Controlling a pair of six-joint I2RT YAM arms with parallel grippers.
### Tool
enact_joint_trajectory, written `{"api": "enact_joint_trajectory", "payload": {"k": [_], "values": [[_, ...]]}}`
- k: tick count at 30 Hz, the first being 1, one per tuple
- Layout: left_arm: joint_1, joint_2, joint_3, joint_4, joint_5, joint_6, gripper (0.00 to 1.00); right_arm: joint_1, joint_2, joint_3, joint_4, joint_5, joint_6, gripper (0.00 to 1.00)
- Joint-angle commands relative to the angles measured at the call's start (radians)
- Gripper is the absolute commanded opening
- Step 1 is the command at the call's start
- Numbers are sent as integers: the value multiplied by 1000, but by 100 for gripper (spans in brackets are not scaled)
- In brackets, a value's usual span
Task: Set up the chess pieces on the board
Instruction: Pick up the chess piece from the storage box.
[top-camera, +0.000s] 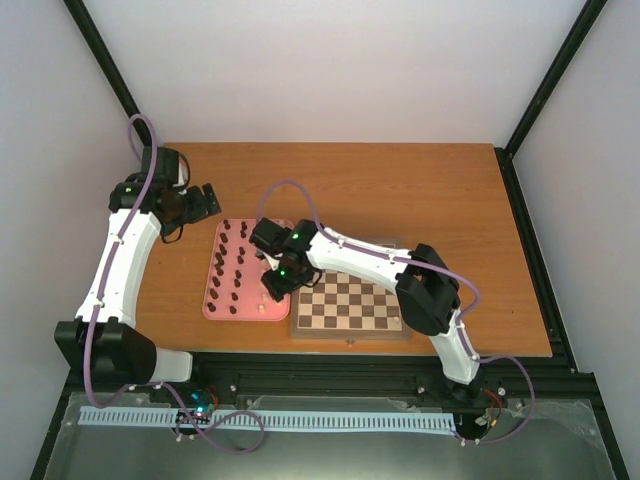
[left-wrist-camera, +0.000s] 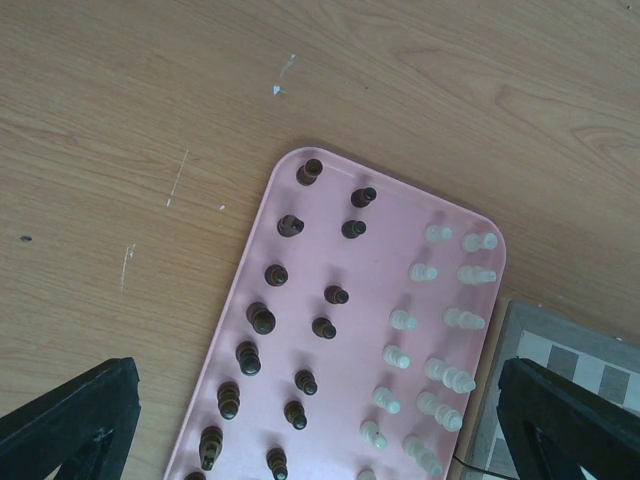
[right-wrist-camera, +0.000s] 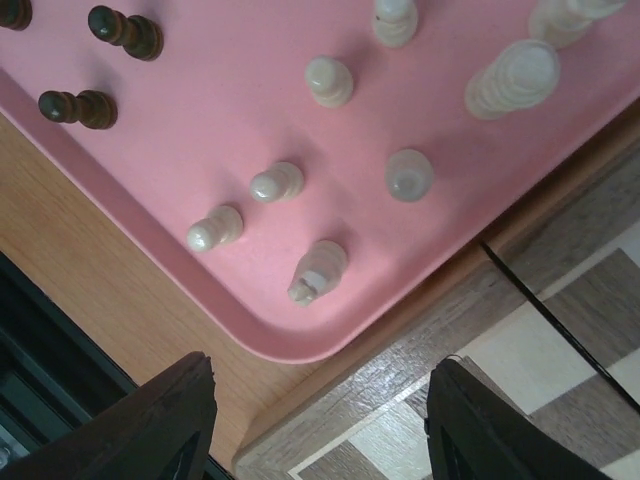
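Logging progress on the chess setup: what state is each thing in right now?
board, bare where visible.
pink tray, holding the pieces.
dark pieces, standing on the tray.
cream pieces, on the tray too.
left gripper, open, empty.
right gripper, open, empty, above the tray corner beside the board.

Pink rounded-corner tray (left-wrist-camera: 350, 350) on scuffed orange-brown wooden table (top-camera: 420, 190), white walls (top-camera: 330, 70), black frame post (top-camera: 103, 60)

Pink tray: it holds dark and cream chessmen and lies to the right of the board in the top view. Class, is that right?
No. The top view shows the pink tray left of the board; it does hold dark and cream chessmen.
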Motion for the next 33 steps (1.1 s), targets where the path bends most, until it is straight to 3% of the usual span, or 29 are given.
{"api": "enact_joint_trajectory", "payload": {"k": [1, 33], "values": [[-3, -19, -2, 19, 19, 9, 100, 10, 31, 36, -24, -30, -7, 57], [-2, -5, -13, 30, 14, 12, 100, 23, 183, 127, -48, -64, -51, 37]]}}
